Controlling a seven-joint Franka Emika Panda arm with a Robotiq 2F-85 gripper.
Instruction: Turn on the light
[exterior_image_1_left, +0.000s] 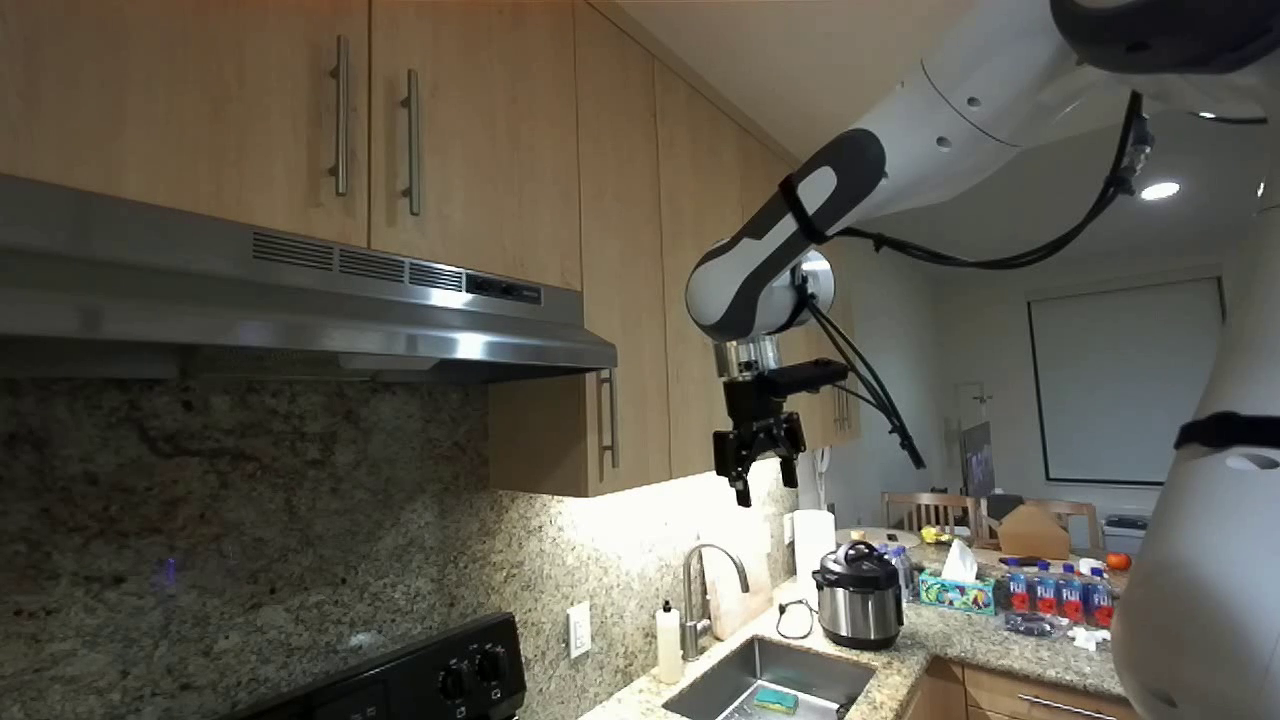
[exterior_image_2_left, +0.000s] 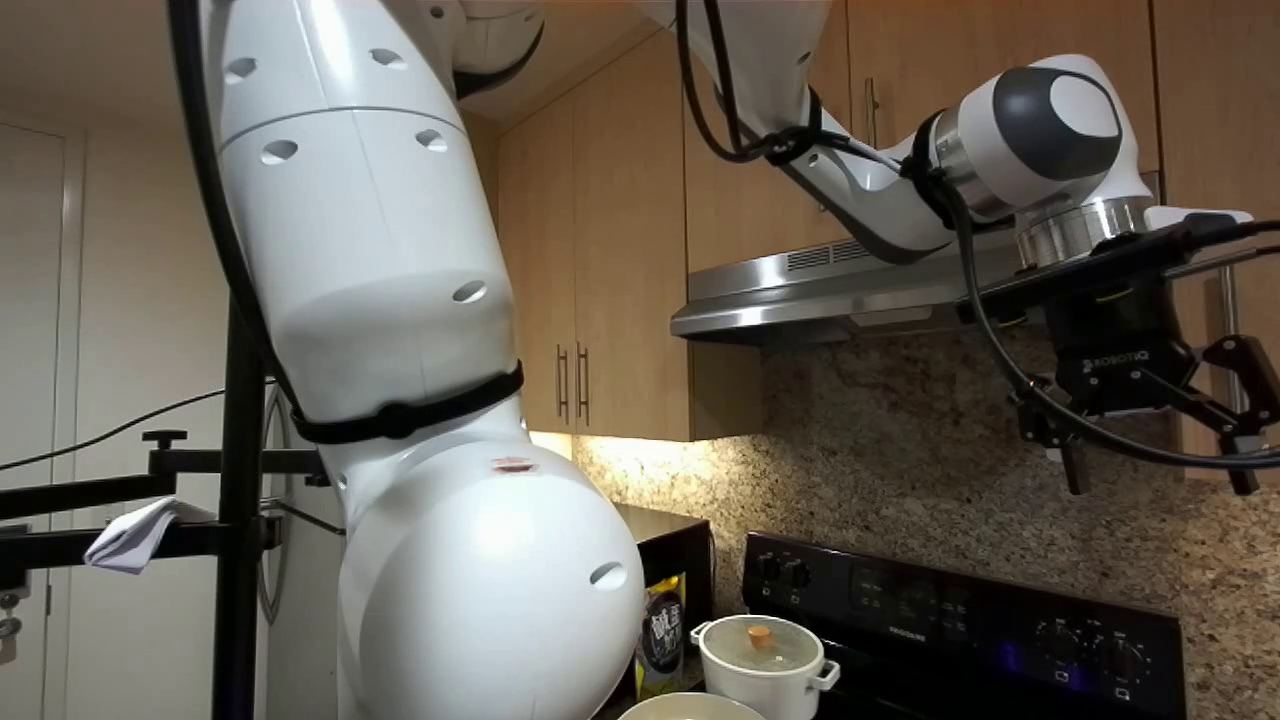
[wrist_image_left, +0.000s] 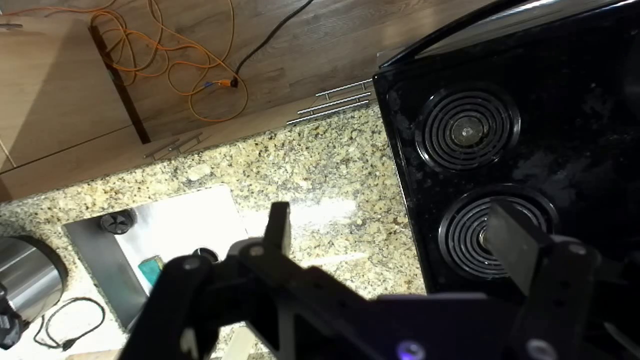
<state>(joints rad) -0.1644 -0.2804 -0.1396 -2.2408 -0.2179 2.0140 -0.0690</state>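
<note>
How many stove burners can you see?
2 in the wrist view: the front burner, and the back burner, partly hidden by a gripper finger. More may be out of frame.

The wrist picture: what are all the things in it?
Flat electric stove: one, black, right
Round coil burners: two, dark, on stove
Speckled stone countertop: one, tan, middle
Rectangular metal sink: one, silver, lower left
Rectangular sponge: one, teal, in sink
Round drain: one, dark, in sink
Round ring, unclear what: one, dark, near sponge
Rounded metal cooker: one, silver and black, left
Looped cord: one, black, beside cooker
Tangled cord: one, orange, on floor
Curved cord: one, black, meeting the orange one
Wooden cabinet fronts: several, light brown, upper left
Metal bar handles: several, silver, on those fronts
Plank floor: one, brown, top
Pale shape, mostly hidden: one, cream, bottom
Two-fingered end effector: one, black, open, bottom
</note>
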